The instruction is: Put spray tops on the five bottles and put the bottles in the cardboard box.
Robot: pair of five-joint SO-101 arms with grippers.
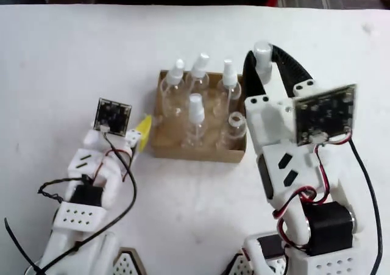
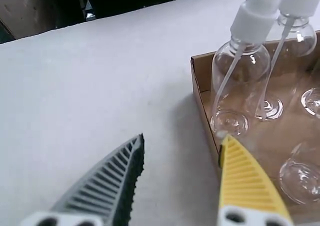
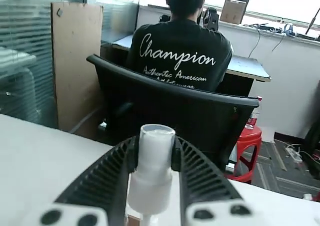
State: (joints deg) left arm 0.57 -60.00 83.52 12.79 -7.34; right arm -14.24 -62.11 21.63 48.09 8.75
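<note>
A shallow cardboard box point(image 1: 159, 146) lies mid-table with several clear bottles standing in it. Three capped bottles point(image 1: 198, 74) line its far side and one capped bottle point(image 1: 195, 119) stands in the middle. An uncapped bottle point(image 1: 235, 127) stands at its near right corner. My right gripper point(image 1: 262, 52) is raised beyond the box's right far corner, shut on a white spray top point(image 3: 151, 161) between black fingers point(image 3: 200, 176). My left gripper point(image 2: 182, 137) is open and low on the table, its yellow finger point(image 2: 247, 181) against the box's left wall point(image 2: 200, 90), its grey finger point(image 2: 110, 186) outside.
The white table point(image 1: 73, 55) stretches bare to the left and beyond the box. The right arm's body point(image 1: 292, 165) stands close to the box's right side. Beyond the table's far edge stands a black office chair point(image 3: 200, 116).
</note>
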